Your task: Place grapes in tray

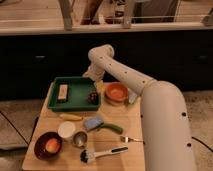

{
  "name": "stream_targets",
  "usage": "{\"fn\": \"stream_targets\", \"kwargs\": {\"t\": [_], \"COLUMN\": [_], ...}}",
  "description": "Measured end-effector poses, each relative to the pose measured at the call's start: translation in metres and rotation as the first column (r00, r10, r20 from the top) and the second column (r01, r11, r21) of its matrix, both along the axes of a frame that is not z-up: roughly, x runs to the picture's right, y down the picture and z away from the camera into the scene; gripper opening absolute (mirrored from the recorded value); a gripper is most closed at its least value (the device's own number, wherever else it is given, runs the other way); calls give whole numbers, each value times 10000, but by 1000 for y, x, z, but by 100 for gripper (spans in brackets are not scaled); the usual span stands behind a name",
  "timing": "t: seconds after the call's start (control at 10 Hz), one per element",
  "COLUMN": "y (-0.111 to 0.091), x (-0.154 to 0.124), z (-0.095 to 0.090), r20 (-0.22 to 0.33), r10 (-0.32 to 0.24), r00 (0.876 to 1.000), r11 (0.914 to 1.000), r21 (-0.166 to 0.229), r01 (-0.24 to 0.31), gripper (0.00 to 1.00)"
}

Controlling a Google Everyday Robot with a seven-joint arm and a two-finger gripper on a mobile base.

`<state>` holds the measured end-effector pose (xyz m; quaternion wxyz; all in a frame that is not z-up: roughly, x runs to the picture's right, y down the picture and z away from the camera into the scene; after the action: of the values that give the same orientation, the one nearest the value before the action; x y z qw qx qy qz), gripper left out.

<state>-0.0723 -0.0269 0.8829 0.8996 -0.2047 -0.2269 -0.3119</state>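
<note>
1. The gripper hangs above the far right corner of the tray.
2. Inside the tray, bare floor lies between the block on the left and the grapes on the right.
3. An orange bowl sits just beside the tray's right rim, under the arm.

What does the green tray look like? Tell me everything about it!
The tray is dark green, shallow and rectangular, with a raised rim, and looks like plastic. It sits flat at the back left of the wooden table, beside the orange bowl. Inside, a tan block lies on the left and the dark grapes rest near the right rim. The robot's claw hangs above its back right corner.
</note>
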Motion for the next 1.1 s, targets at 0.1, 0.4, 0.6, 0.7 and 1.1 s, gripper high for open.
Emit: {"fn": "stream_targets", "kwargs": {"t": [0.1,0.4,0.6,0.7,1.1], "y": [-1,-1,-1,0,0], "x": [0,2,2,2,2], "z": [0,0,0,1,1], "r20": [37,83,82,81,78], "r10": [16,48,48,43,51], "r00": [10000,10000,10000,10000,10000], "r11": [10000,10000,10000,10000,10000], "r21": [-5,-32,-33,-53,-48], "r01": [-16,-48,-48,-42,-51], "gripper": [80,80,80,80,80]}}
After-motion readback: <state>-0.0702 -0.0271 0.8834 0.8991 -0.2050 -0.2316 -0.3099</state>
